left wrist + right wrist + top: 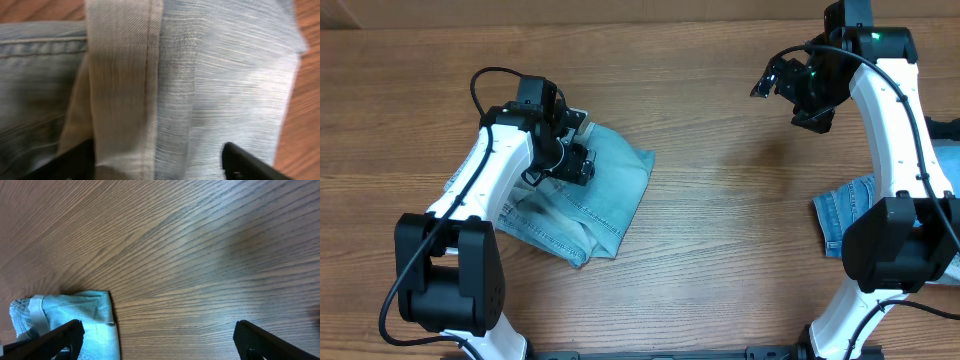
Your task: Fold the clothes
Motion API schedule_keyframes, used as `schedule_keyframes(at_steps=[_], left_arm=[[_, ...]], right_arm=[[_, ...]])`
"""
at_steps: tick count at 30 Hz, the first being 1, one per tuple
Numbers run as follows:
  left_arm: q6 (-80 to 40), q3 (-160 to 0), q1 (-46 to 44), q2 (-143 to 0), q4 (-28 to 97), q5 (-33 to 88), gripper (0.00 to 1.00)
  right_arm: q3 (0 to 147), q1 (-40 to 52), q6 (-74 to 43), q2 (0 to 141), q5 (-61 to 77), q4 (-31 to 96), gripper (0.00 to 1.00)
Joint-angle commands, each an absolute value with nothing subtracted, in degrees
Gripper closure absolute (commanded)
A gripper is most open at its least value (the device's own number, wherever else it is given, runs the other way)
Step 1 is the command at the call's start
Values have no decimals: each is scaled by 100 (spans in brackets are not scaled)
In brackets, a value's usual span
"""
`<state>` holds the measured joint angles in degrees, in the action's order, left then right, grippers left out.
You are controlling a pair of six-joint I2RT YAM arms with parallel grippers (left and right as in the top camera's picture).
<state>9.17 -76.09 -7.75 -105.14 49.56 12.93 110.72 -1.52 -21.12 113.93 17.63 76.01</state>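
Note:
Folded light-blue denim shorts (610, 190) lie on the wooden table at the left. My left gripper (578, 160) is open and low over their upper left part. In the left wrist view its fingers (157, 152) straddle a stitched seam and a pale folded edge of the shorts (225, 80). My right gripper (775, 80) is open and empty, raised over bare table at the upper right. Its wrist view shows the open fingers (157, 332) above wood, with a denim corner (80, 312) at the lower left. More denim shorts (838, 215) lie by the right arm's base.
A paler blue garment (945, 160) lies at the right edge, partly behind the right arm. The wooden table (740, 230) stretches between the two denim piles. The arm bases stand along the front edge.

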Motion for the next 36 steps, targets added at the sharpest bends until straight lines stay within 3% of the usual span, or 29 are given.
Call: schedule_keyframes(at_steps=[1,9,12,20,29,36], left_arm=[[926,-7585,-753,-10575,4945,1765,34],[987,-7577,-731,-10575,4943,1737,83],[888,-7577,-644,-10575,4950,1540,94],[471,-8311,-388,-10562,5675,517,96],[-110,-9583,-340,-10562,7118,261,96],[-648,-9671,-333,-10562,7666,-1201,92]], right_arm=[[11181,-161,-2075,11238,1772,7596,0],[11181,-163,-2071,11238,1767,7679,0],[11181,-163,-1966,11238,1767,7682,0],[11181,-163,-1944,11238,1767,7664,0],[11181,-163,-1944,11238,1765,7537,0],[11181,-163,-1944,11238,1765,7564,0]])
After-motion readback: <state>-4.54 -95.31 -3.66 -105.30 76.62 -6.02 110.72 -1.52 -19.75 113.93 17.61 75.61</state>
